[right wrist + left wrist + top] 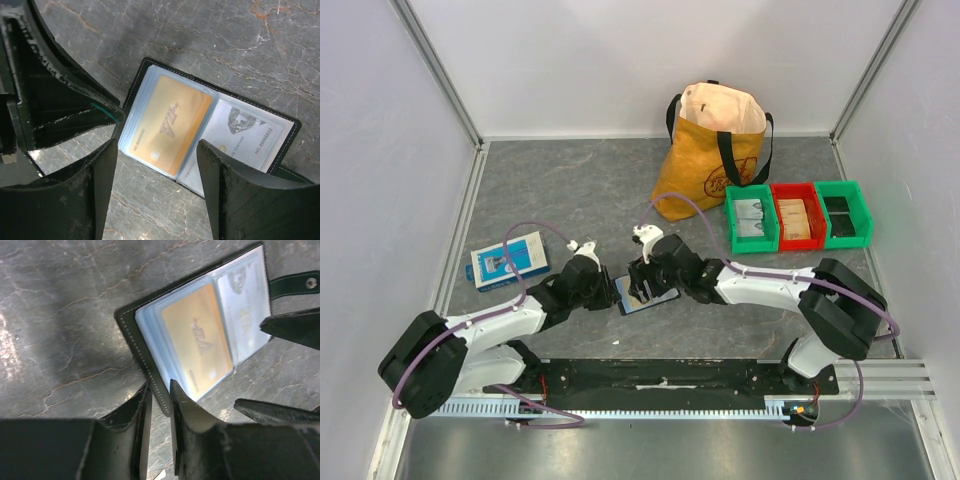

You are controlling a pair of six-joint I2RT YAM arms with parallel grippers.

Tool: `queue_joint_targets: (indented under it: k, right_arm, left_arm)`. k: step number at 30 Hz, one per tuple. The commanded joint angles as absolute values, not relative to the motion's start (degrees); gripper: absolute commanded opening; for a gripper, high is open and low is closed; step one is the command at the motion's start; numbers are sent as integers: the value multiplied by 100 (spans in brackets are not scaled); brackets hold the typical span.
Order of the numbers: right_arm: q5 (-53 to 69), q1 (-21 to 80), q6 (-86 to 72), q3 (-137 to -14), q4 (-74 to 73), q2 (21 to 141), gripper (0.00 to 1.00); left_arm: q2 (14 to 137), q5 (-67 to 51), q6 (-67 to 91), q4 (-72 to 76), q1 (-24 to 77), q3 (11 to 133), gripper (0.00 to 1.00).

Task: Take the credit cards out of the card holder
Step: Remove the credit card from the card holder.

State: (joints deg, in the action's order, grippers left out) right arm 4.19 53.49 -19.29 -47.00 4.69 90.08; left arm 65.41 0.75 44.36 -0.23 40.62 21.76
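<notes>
The black card holder [646, 293] lies open on the table between both arms. In the left wrist view its black cover [131, 320] frames clear sleeves holding an orange card [197, 342] and a pale blue-grey card [242, 315]; its tab with a silver stud [296, 284] sticks out at the right. My left gripper [160, 396] is closing at the holder's left edge. My right gripper [157, 145] is open and empty, its fingers [220, 175] straddling the holder's near edge over the orange card [170, 125] and the pale card [245, 132].
A blue-and-white flat box [508, 259] lies left of the arms. A yellow bag [715, 150] stands at the back. Green and red bins [798, 215] sit at the right. Walls close the table on three sides.
</notes>
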Motion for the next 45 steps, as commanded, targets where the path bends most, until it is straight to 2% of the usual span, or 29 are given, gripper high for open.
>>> queue_joint_targets:
  k: [1,3,4,5,6,14,33,45]
  right_arm:
    - [-649,5695,-1477,-5132,-193,9193,74]
    - [-825,5844,-1433,-5264,-298,9325,78]
    - [-878,5906,-1433,-5299,-316,9377,83]
    - [-922,5976,-1441,-5352,-334,9448,96]
    - [-984,6020,-1450,-5387,-351,9500,98]
    - [-1687,6310,-1538,-5651,-641,9852,98]
    - [-2689,6767,-1336,-6055,-1151,10107,98]
    - [-3901,7075,-1283,-6354,-1687,10205,98]
  left_arm:
    - [6557,237,4474,-202,4061,2101,25]
    - [6600,255,4474,-255,4069,2092,21]
    - [6618,255,4474,-281,4052,2092,19]
    - [6636,246,4482,-299,4069,2092,17]
    - [6644,246,4482,-299,4061,2074,15]
    - [6671,229,4544,-299,4061,2021,9]
    - [6636,211,4544,-281,4061,2013,9]
    - [6662,202,4553,-264,4061,1995,8]
